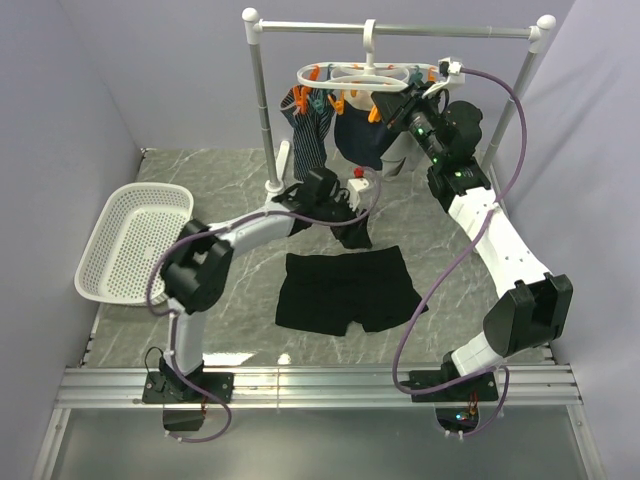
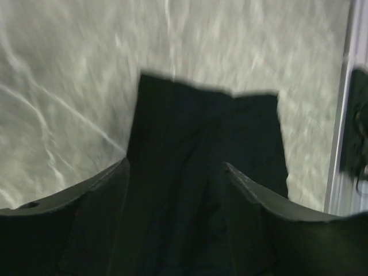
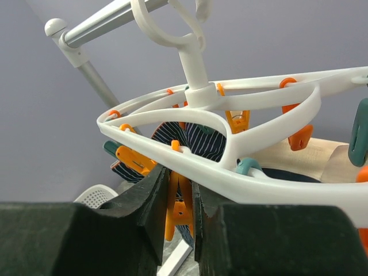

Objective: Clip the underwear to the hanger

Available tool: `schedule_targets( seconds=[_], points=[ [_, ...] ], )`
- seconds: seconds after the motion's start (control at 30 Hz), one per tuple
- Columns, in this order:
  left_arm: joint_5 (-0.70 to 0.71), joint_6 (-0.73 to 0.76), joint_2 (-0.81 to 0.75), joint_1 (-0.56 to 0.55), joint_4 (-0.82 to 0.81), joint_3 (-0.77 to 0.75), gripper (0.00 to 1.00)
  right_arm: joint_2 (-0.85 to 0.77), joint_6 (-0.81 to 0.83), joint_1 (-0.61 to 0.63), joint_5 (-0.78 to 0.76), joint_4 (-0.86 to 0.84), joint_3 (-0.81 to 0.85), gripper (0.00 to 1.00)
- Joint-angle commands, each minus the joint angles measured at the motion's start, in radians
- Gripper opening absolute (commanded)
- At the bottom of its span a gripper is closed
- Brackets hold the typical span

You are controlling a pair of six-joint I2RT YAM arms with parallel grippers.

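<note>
The black underwear lies flat on the marble table in front of the arms. My left gripper hovers just behind its back edge. In the blurred left wrist view its fingers stand apart, and the black cloth fills the gap between them. I see no grip on it. The white hanger hangs by its hook from the rail. My right gripper is up at its right side. In the right wrist view it is shut on an orange peg under the white loop.
A silver rail stand crosses the back. A dark striped garment and a navy piece hang from the hanger. A white mesh basket sits at the left. Grey walls close both sides.
</note>
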State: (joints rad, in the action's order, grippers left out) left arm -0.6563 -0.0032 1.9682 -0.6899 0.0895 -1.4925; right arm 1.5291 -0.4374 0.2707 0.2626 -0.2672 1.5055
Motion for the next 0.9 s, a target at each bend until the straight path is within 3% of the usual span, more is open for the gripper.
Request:
schedule_targets(
  seconds=[0.0,0.37,0.73,0.87],
  points=[
    [-0.087,0.107,0.069,0.019,0.284,-0.167,0.70,-0.009,0.002,-0.001,0.038,-0.015,0.053,0.00],
    [-0.155,0.261,0.309,0.124,0.525,-0.386,0.75,-0.004,0.002,-0.002,0.069,-0.015,0.042,0.00],
    [-0.238,0.335,0.431,0.124,0.656,-0.440,0.72,-0.011,0.011,-0.004,0.070,-0.007,0.035,0.00],
    [-0.301,0.307,0.442,0.115,0.630,-0.417,0.71,-0.007,0.009,-0.004,0.070,-0.007,0.036,0.00]
  ],
)
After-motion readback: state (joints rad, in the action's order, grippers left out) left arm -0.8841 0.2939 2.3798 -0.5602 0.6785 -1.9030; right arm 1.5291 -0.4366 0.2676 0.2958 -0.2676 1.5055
